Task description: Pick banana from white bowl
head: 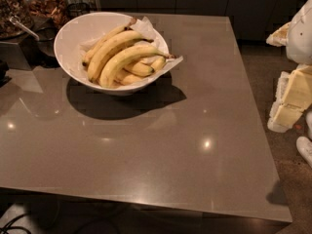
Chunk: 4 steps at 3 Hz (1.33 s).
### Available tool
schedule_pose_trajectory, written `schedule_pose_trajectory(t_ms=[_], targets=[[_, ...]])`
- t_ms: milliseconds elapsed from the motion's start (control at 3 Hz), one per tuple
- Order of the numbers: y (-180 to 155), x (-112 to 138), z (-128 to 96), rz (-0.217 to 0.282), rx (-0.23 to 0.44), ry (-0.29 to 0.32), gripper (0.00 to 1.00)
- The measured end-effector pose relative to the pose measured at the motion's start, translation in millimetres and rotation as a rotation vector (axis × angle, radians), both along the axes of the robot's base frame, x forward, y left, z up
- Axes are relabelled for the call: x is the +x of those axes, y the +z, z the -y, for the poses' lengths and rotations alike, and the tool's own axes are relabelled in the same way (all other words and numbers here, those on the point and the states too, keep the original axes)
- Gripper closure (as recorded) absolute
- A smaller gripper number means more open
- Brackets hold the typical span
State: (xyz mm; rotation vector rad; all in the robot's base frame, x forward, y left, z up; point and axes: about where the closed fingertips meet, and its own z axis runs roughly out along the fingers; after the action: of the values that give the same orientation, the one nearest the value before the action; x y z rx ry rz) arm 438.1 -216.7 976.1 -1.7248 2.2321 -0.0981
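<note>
The white bowl [73,33], lined with white paper, stands at the table's far left. Several bananas lie in it. The banana [127,57] is the long, strongly curved one at the front, and its thin stem ends in a dark tip at the bowl's right rim. Two straighter long bananas lie behind it and short stubby ones beneath it. My gripper [288,104] shows as white and pale yellow parts at the right edge of the view, beyond the table's right side and far from the bowl. It holds nothing that I can see.
The grey-brown table [161,145] fills most of the view. Glass jars of snacks [46,6] and a scoop handle [23,28] stand at the far left behind the bowl. Dark cabinets run along the back. Floor lies to the right.
</note>
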Motion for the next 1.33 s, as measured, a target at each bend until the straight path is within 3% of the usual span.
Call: schedule_pose_trajectory(t_ms=[667, 1333], targets=[[4.4, 3.6, -6.4, 0.007, -0.009, 0.015, 0.00], [3.4, 33.1, -40.2, -0.073, -0.084, 0.113, 0.00]])
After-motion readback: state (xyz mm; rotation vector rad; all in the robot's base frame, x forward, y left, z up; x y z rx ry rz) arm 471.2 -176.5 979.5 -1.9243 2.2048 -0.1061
